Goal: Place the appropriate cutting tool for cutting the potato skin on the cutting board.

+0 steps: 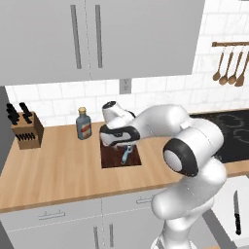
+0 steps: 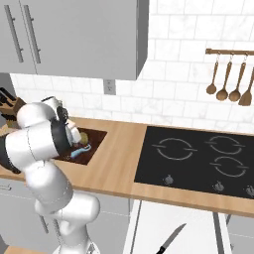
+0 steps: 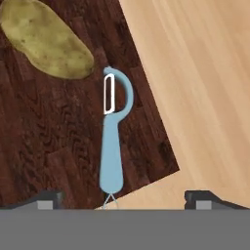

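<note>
Claw point(image 3: 117, 197) hovers above the cutting board point(image 3: 53, 141), its two fingertips point(image 3: 46, 199) spread wide apart and gripping nothing. One peeler point(image 3: 112, 141) lies flat on the board, between those tips, its handle end at the board's edge. One potato point(image 3: 46, 41) also rests on the board, just beyond the peeler's head. One bottle point(image 1: 83, 124) stands beside the board; one knife block point(image 1: 26, 130) sits farther along the countertop point(image 1: 53, 170).

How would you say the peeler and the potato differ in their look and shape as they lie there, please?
The peeler is light blue, long and thin, with a pale slotted head; the potato is yellowish-tan, oval and plump. The peeler lies wholly in the hand view, reaching the near edge of the cutting board; the potato is cut off by the frame. Both lie flat on the board, close together.
</note>
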### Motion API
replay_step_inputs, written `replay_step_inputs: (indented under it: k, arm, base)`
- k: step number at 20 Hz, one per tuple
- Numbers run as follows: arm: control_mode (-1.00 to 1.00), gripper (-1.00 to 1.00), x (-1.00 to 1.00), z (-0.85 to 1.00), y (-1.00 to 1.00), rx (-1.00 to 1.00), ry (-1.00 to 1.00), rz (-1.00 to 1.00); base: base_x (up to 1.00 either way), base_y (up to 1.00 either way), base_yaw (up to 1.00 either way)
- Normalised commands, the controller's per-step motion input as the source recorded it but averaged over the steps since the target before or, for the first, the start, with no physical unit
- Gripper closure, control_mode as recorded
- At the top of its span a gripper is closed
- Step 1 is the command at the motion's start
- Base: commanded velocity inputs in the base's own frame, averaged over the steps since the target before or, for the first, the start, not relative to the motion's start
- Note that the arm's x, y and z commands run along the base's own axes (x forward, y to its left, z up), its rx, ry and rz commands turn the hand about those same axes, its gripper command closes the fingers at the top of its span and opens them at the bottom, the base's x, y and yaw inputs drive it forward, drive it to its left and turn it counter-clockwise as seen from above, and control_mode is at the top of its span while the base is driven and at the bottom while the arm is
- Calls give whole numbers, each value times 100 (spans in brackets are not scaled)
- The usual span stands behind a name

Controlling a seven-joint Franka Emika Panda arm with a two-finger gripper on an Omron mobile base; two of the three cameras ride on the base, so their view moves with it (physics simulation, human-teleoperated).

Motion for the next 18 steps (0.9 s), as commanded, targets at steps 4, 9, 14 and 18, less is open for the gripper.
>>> replay_step_inputs:
  k: [4,9,14,18]
  arm:
    - [-100,-100,-100,46,-44,9,-13,3]
    - [-100,-100,-100,42,-65,7,0,11]
    - [-100,-100,-100,43,-55,0,-3,33]
    - [-100,-100,-100,47,-42,0,-6,39]
  base:
    - [0,0,0]
    - [0,0,0]
    - [0,0,0]
    - [0,0,0]
